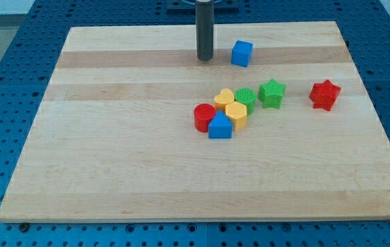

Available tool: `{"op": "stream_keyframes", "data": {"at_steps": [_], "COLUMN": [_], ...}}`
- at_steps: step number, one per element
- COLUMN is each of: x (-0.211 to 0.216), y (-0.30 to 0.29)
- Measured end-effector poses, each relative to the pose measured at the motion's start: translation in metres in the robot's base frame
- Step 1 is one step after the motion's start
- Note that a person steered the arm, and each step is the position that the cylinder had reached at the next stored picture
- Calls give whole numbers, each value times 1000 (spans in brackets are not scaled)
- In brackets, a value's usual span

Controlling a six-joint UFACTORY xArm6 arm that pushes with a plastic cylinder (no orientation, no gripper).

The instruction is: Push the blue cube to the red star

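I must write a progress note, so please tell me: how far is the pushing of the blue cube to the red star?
Done: nothing visible yet; the blue cube sits near the view's top, well apart from the red star at the view's right. In hand: my tip stands just to the cube's left, with a small gap, not touching. Left: the whole push, rightward and down the view, passing above the green star.

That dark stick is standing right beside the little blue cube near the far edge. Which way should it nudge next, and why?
Probably a short push toward the view's right and slightly down. My tip stands just left of the small blue cube, apart from it, and the red star-shaped block lies to the cube's lower right, with bare wooden board between them.
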State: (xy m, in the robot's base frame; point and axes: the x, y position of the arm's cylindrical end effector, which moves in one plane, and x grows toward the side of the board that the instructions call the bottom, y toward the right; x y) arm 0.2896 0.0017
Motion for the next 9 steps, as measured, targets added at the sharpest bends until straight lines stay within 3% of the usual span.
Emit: {"op": "stream_keyframes", "data": {"at_steps": [3, 9], "x": [-1, -1], "y": [9, 153]}}
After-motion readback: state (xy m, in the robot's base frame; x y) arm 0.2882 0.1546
